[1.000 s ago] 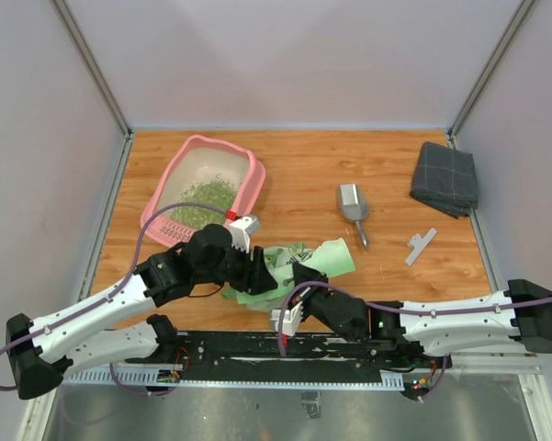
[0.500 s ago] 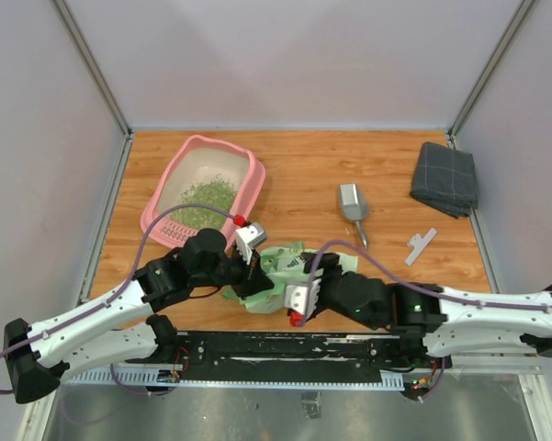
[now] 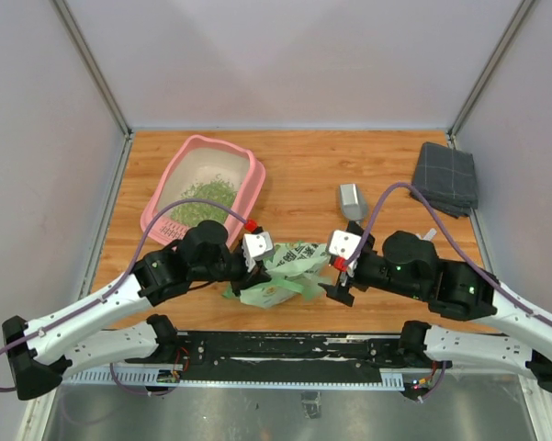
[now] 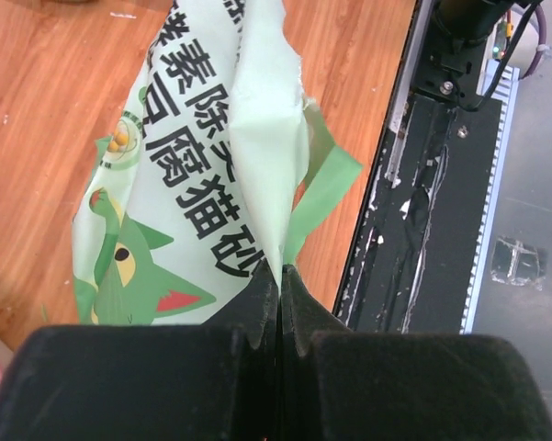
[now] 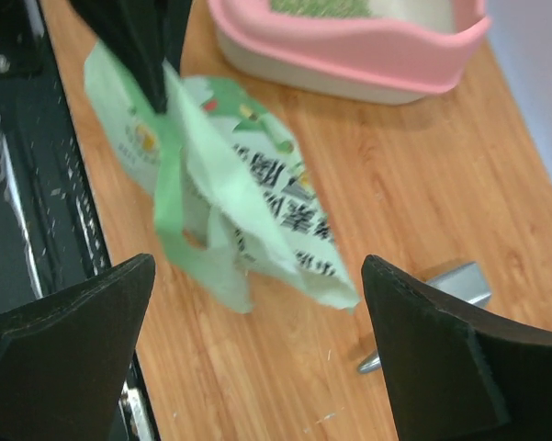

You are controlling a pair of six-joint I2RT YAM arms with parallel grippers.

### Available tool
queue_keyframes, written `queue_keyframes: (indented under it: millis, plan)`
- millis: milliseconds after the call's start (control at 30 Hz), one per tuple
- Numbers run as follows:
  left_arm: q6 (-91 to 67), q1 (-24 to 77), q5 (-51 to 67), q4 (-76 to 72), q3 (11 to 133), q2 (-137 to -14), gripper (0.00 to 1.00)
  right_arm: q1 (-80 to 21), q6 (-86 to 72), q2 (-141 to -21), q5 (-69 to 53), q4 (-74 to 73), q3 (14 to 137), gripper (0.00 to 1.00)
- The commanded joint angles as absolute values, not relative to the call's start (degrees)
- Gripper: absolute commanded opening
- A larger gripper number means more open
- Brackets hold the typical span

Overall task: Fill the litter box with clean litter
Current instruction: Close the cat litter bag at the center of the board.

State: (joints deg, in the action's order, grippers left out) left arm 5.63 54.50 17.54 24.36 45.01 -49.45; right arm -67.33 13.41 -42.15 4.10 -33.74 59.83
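1. The left gripper (image 4: 277, 287) clamps a fold of the light green litter bag (image 3: 285, 276), near centre.
2. The right gripper (image 5: 257, 317) gapes wide just right of it, holding nothing.
3. The litter box (image 3: 253, 181) sits far-left, some clean litter (image 3: 202, 202) inside.
4. Risk: pinched by one fold, the limp bag may sag or slip, spilling granules short.

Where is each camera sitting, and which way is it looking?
Top: above and behind, looking down at the table; left arm and right arm show.
Left wrist: on the left arm, looking along the shut left pincer at the bag.
Right wrist: on the right arm, looking through the open right pincer toward the box.
Shared: both wrist views show the bag.
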Motion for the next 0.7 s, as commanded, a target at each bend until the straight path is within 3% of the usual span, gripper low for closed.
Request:
queue_keyframes:
  millis: [0,100,267,467,667]
  plan:
    - [10.03,54.23,16.74,22.09,50.96,-48.24,0.0,-66.33,21.55,-41.38,-0.17,-39.23,56.89,0.98]
    - [11.84,54.12,17.97,23.68,52.57,-48.74,0.0,-64.06,29.87,-42.79,1.06,-37.7,55.93,0.99]
    - [16.42,54.14,26.33,26.43,53.75,-48.49,0.0,-54.2,33.93,-48.82,-13.81,-36.13,60.24,0.96]
    - [21.96,54.14,26.81,27.83,54.15,-45.88,0.0,-53.62,38.54,-53.7,-16.86,-35.16,60.71,0.95]
    - [30.15,54.13,23.12,33.09,54.58,-46.37,0.0,-48.89,29.29,-58.58,-28.81,-40.25,70.45,0.99]
